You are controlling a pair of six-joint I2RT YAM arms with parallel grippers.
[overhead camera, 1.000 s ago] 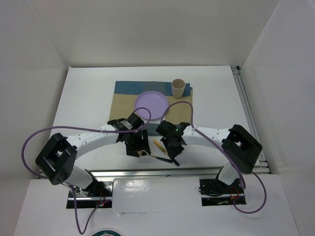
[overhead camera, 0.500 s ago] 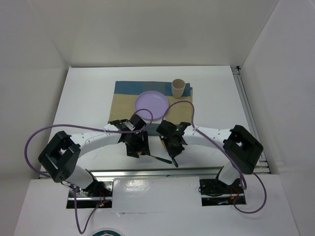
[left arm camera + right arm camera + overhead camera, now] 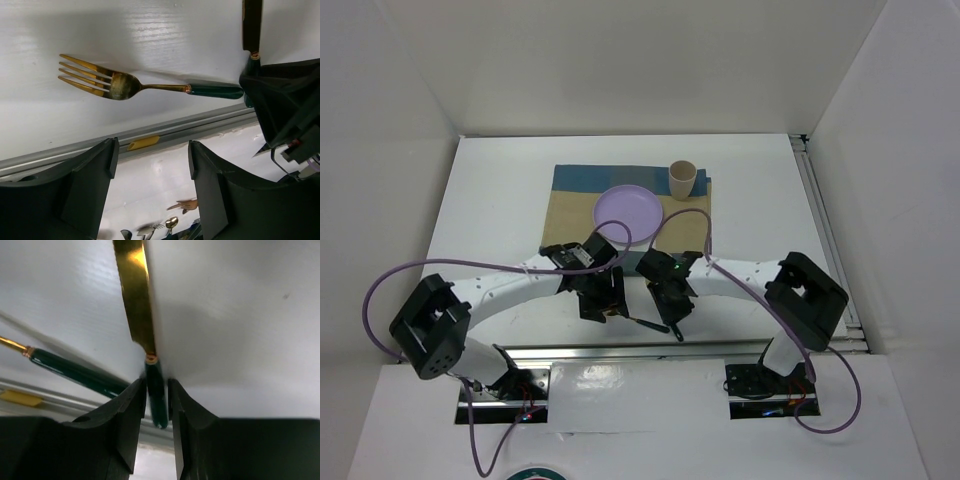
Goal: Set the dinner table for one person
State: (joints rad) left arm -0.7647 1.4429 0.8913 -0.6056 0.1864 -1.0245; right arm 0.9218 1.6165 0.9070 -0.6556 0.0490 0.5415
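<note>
Right end effector (image 3: 157, 405) is closing around the dark green handle of a knife (image 3: 135, 295), whose gold blade lies on the white table (image 3: 500, 200) close to the near edge. Left end effector (image 3: 150, 175) hovers just beside it over the same edge, its fingers apart and holding nothing. A fork (image 3: 125, 86) lies flat on the table just inside the metal rail (image 3: 150, 135), its green handle pointing toward the right arm. Toward the middle of the far edge lies a blue-and-tan placemat (image 3: 570, 200) with a purple plate (image 3: 628, 212) and a tan cup (image 3: 681, 178) on it. Plain white walls (image 3: 620, 60) enclose the table on three sides.
</note>
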